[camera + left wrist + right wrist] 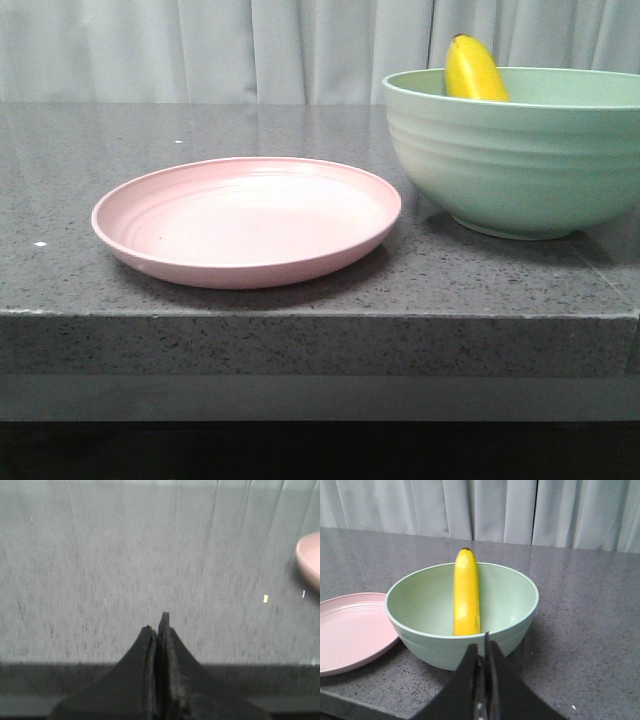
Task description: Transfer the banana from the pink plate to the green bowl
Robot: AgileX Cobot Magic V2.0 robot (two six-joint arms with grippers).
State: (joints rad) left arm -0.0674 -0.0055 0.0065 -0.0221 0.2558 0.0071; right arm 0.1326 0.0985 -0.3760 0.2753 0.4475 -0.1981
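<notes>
The yellow banana (473, 70) stands inside the green bowl (520, 160) at the right of the table, its tip leaning on the far rim; it also shows in the right wrist view (466, 595) inside the bowl (510, 605). The pink plate (245, 220) lies empty left of the bowl; its edge shows in both wrist views (350, 630) (310, 560). My right gripper (482, 642) is shut and empty, just in front of the bowl. My left gripper (159, 622) is shut and empty over bare table left of the plate. Neither gripper shows in the front view.
The dark grey speckled table (300, 340) has its front edge close below the plate and bowl. A pale curtain (250, 50) hangs behind the table. Small white specks (265, 598) lie on the table near the plate.
</notes>
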